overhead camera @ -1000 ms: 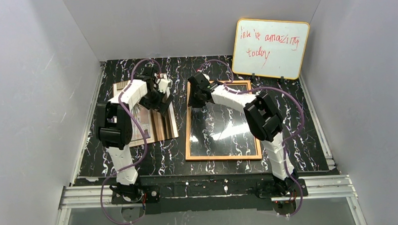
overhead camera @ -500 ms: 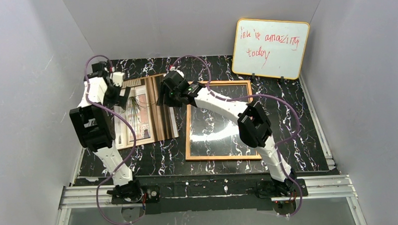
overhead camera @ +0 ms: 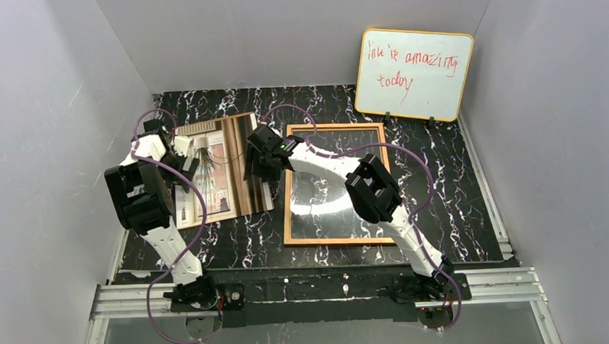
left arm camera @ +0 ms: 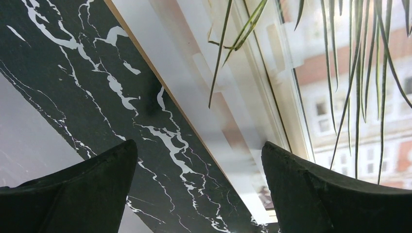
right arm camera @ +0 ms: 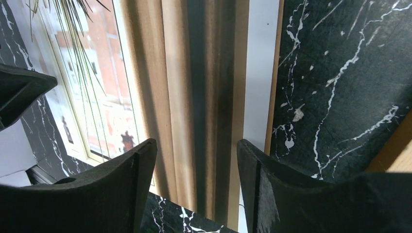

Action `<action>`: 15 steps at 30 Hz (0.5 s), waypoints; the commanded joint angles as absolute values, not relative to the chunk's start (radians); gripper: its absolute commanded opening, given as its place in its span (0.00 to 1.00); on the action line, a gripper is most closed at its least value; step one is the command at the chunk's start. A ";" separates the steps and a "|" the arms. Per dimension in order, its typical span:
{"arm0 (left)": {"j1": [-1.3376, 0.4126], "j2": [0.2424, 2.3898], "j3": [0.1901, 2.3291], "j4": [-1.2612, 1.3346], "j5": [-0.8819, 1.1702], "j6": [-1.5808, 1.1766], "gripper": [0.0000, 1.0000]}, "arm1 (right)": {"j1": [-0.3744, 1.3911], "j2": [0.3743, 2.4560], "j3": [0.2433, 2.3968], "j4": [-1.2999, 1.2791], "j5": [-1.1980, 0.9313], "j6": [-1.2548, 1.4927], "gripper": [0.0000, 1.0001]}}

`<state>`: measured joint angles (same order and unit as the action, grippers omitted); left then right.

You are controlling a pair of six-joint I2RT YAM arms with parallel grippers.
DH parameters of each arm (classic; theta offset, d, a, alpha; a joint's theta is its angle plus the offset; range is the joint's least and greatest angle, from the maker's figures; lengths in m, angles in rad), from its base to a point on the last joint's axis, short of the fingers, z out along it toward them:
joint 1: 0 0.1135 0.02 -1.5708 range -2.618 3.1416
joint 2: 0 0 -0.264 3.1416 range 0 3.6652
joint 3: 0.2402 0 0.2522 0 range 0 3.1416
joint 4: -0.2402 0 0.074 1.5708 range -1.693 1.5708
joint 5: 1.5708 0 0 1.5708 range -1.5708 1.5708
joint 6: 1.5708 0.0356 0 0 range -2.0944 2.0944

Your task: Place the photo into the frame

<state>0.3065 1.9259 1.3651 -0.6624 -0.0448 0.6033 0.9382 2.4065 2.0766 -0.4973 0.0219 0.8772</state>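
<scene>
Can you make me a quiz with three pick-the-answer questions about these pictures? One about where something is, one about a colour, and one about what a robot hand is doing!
1. Where is the photo compared with the frame?
A) inside it
B) on top of it
C) flat on the table, to its left

2. What colour is the writing on the whiteboard?
A) red
B) blue
C) green

3. What is the left gripper doing?
A) squeezing the photo
B) open, holding nothing
C) squeezing the frame

Answers:
1 C: the top view shows the photo lying beside the frame, not in it.
2 A: the handwriting is red.
3 B: in the left wrist view its jaws stand wide apart above the photo's edge.
</scene>
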 commanded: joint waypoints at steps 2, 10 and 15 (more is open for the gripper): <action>0.315 1.922 1.312 -0.640 -0.053 0.612 0.96 | 0.942 2.445 2.127 -0.512 0.006 0.911 0.69; 0.314 1.943 1.246 -0.611 -0.043 0.605 0.95 | 0.941 2.393 2.070 -0.543 0.060 0.905 0.69; 0.314 1.953 1.230 -0.585 -0.081 0.615 0.95 | 0.942 2.318 2.002 -0.564 0.107 0.899 0.69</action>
